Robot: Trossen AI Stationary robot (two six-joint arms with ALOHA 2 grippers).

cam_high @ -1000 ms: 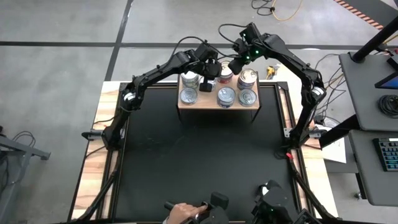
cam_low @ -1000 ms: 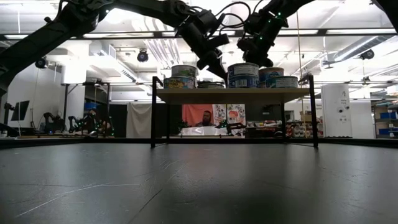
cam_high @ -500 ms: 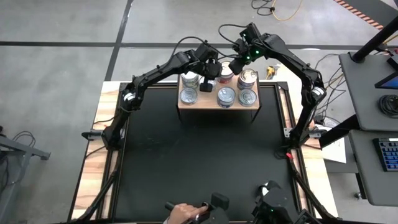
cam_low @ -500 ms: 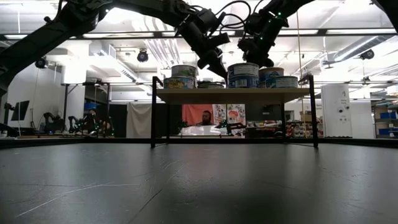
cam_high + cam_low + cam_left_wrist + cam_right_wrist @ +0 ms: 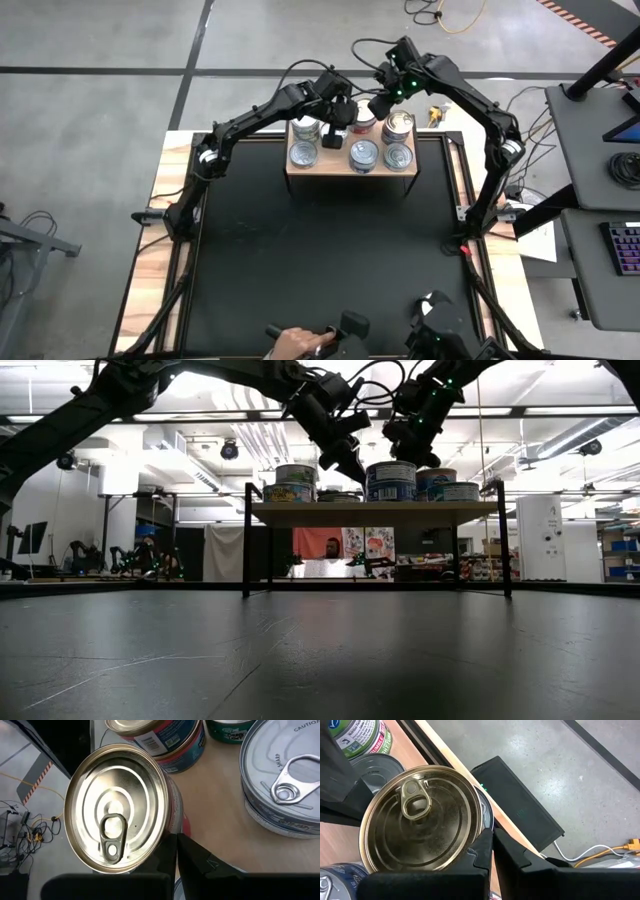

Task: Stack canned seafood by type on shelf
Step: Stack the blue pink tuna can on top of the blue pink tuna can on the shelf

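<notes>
The light wood shelf (image 5: pixel 335 168) (image 5: pixel 350 513) carries several tins in two rows, some stacked two high. Both grippers hover over its back row, flanking one pull-ring tin (image 5: pixel 361 120) (image 5: pixel 117 825) (image 5: pixel 422 820) that looks silver in the left wrist view and gold in the right wrist view. My left gripper (image 5: pixel 335 128) (image 5: pixel 176 852) is shut at the tin's left side. My right gripper (image 5: pixel 381 103) (image 5: pixel 493 847) is shut at its far right side. In the low view the front stack (image 5: pixel 391 480) hides this tin. My left gripper is shut, and the outer side of one finger (image 5: pixel 167 855) lies against the tin's side wall below the rim (image 5: pixel 170 822). It slants down from the table's left. The tin stands upright on the tin below. My right gripper is shut, and the outer side of one finger (image 5: pixel 482 847) lies against the tin's rim (image 5: pixel 477 832). It slants down from the far right. The tin stays upright between the two grippers.
Neighbouring tins stand close by: a left stack (image 5: pixel 305 128), front tins (image 5: pixel 303 154) (image 5: pixel 363 154) (image 5: pixel 398 156) and a right back tin (image 5: pixel 399 122). The black tabletop (image 5: pixel 320 260) lies in front of the shelf. A person's hand (image 5: pixel 290 343) is at the near edge.
</notes>
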